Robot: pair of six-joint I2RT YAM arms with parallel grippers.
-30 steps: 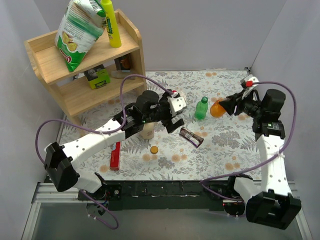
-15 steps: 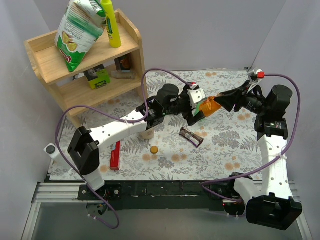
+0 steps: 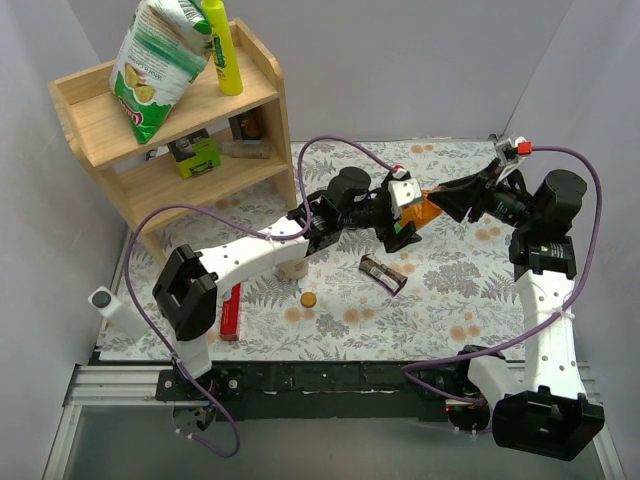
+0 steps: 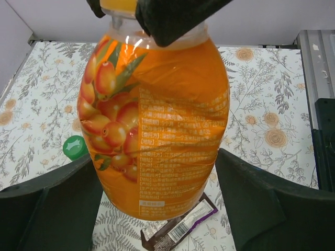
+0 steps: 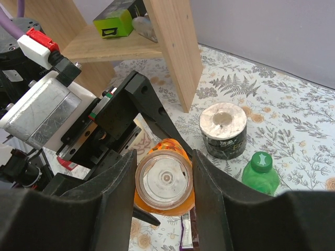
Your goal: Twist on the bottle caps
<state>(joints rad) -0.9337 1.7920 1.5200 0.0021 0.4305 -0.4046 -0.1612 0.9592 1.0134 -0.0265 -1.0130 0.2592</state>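
Note:
The orange bottle point(image 3: 427, 209) hangs tilted in the air above the mat. My right gripper point(image 3: 447, 200) is shut on its clear top end point(image 5: 164, 179). My left gripper point(image 4: 157, 209) has come in from the left, and both its fingers point(image 4: 52, 209) are closing on the lower sides of the bottle's body point(image 4: 157, 120). The green bottle point(image 5: 260, 175) stands on the mat with its green cap point(image 5: 261, 161) on top; the top view hides it behind the left gripper point(image 3: 403, 222). The orange-brown cap point(image 3: 308, 299) lies loose on the mat, far from both grippers.
A dark snack wrapper point(image 3: 384, 273) lies below the held bottle. A squat white-topped container point(image 5: 223, 129) stands beside the green bottle. A red pack point(image 3: 231, 310) lies at the left. The wooden shelf point(image 3: 170, 120) at the back left holds a chip bag and a yellow bottle.
My left arm has reached right to the orange bottle and its jaws have begun to narrow around the body. The right gripper has raised and tilted the bottle towards it.

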